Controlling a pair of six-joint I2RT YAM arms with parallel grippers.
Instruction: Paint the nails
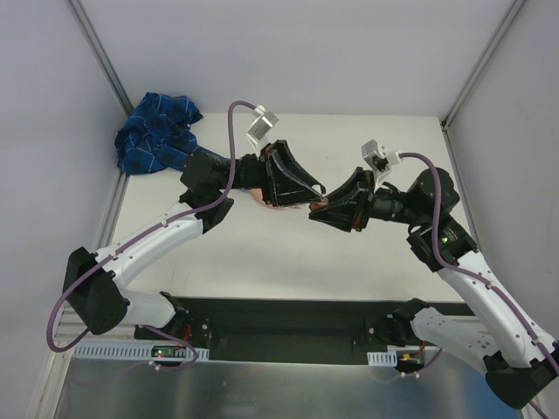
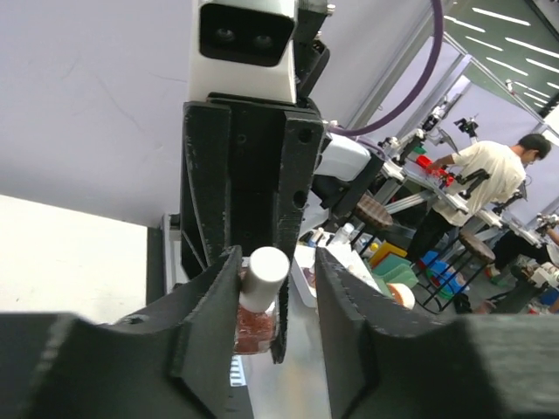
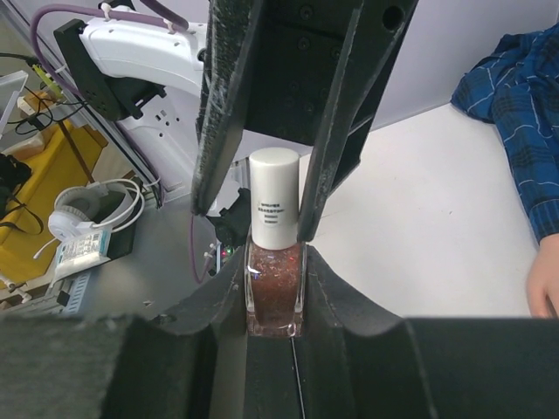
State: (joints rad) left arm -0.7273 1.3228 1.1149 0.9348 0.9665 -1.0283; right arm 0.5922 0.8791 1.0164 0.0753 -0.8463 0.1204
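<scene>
My right tool (image 3: 275,271) pinches the bottle (image 3: 274,301). My left tool (image 2: 278,257), spread, straddles its white cap (image 3: 274,192). Centre first, then squeeze and twist.

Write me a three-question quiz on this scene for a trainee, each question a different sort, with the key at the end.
1. True or false: the right gripper holds the polish bottle by its glass body.
2. The bottle's cap is: A black, B white, C blue.
3. Fill in: the jaws of the left gripper stand on either side of the bottle's ____.
Key: 1 true; 2 B; 3 cap.
</scene>
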